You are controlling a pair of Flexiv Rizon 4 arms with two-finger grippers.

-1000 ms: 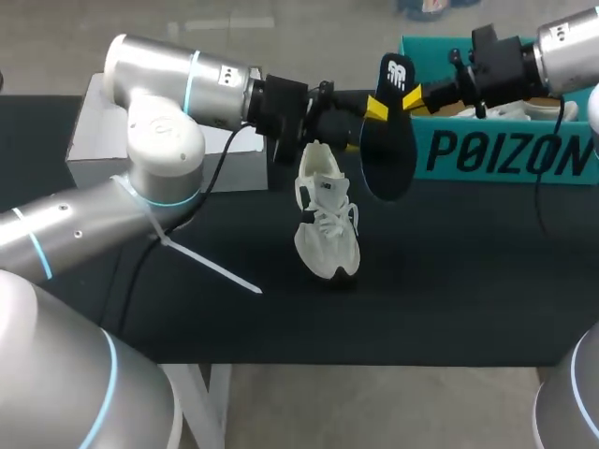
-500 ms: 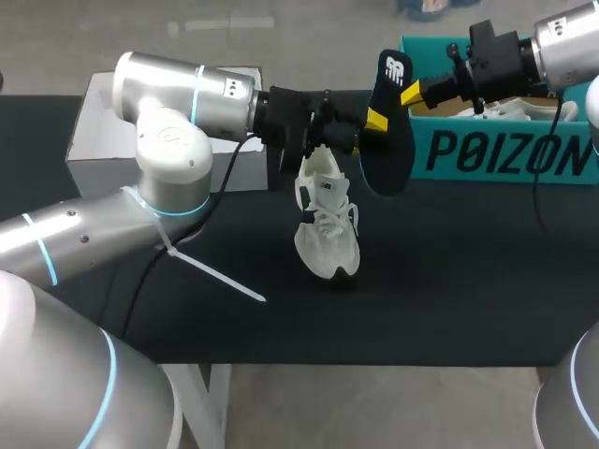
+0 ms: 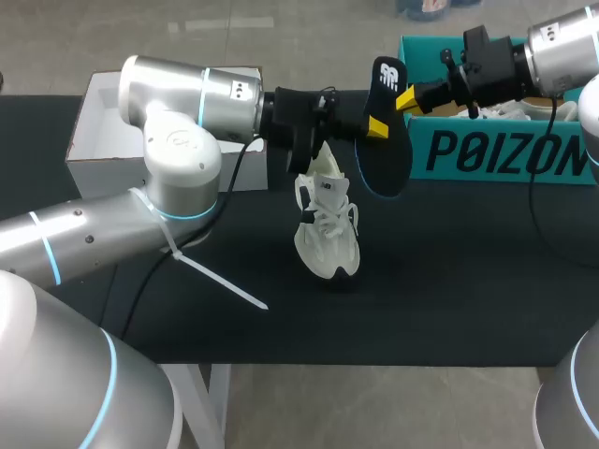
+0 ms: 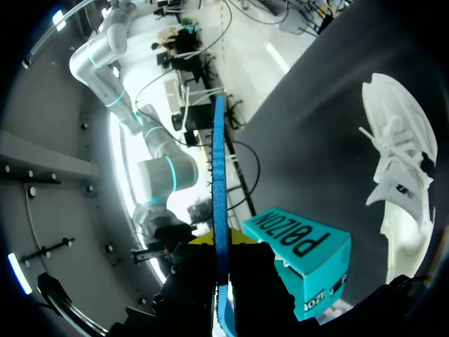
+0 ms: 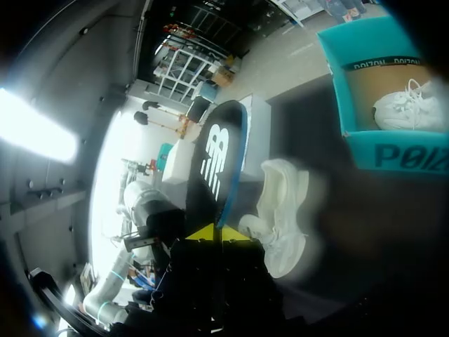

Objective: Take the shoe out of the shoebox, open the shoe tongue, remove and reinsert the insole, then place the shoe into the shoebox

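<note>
Black insole (image 3: 384, 161) nudged leftward, left end effector (image 3: 375, 127) and right end effector (image 3: 409, 97) clamped on it, shoe (image 3: 326, 224) unmoved

White laced shoe (image 3: 326, 224) sits outside the open teal shoebox (image 3: 505, 154) — dark, blue-edged insole (image 3: 384, 140) upright in the air just above the shoe.

L arm (image 3: 178, 94) & R arm (image 3: 562, 42) near-horiz., L pincer (image 3: 376, 126) & R pincer (image 3: 405, 97) clamped on insole (image 3: 386, 154), tips adjacent.
</note>
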